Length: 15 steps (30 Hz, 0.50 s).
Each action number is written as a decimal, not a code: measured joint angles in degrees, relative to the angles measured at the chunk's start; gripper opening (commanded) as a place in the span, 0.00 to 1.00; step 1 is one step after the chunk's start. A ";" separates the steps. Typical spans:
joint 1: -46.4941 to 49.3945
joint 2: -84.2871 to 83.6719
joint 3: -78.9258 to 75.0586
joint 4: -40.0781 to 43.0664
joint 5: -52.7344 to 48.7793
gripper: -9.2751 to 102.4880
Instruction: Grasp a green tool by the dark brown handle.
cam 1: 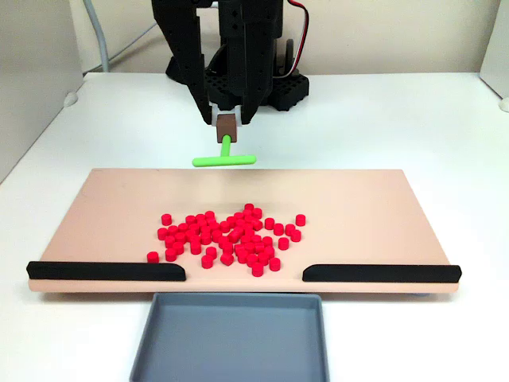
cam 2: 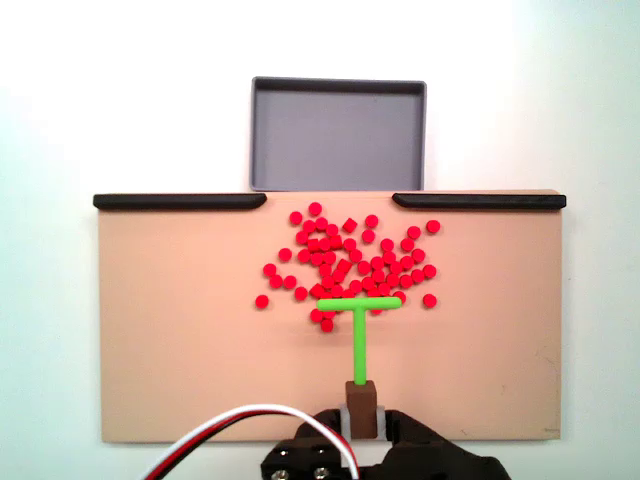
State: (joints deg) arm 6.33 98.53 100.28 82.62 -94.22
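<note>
Hiding brown handle: pincer

green tool: bright green | dark brown handle: dark brown | cylinders: red | board: pale peach | strips: black | tray: grey-blue | table: white | gripper: black

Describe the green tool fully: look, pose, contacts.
The green tool is a bright green T: thin stem and crossbar, plastic-looking, capped by the dark brown handle, a small block. The gripper has its black jaws on either side of the handle. In a fixed view the tool hangs crossbar-down near the tan board's far edge; whether it touches the board is unclear.
</note>
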 measured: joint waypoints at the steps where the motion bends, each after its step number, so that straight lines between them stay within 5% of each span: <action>1: 0.00 0.00 0.00 0.00 0.35 0.08; 15: -0.70 1.14 0.00 0.00 2.11 0.08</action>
State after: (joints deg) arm 5.62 99.67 100.28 82.62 -92.11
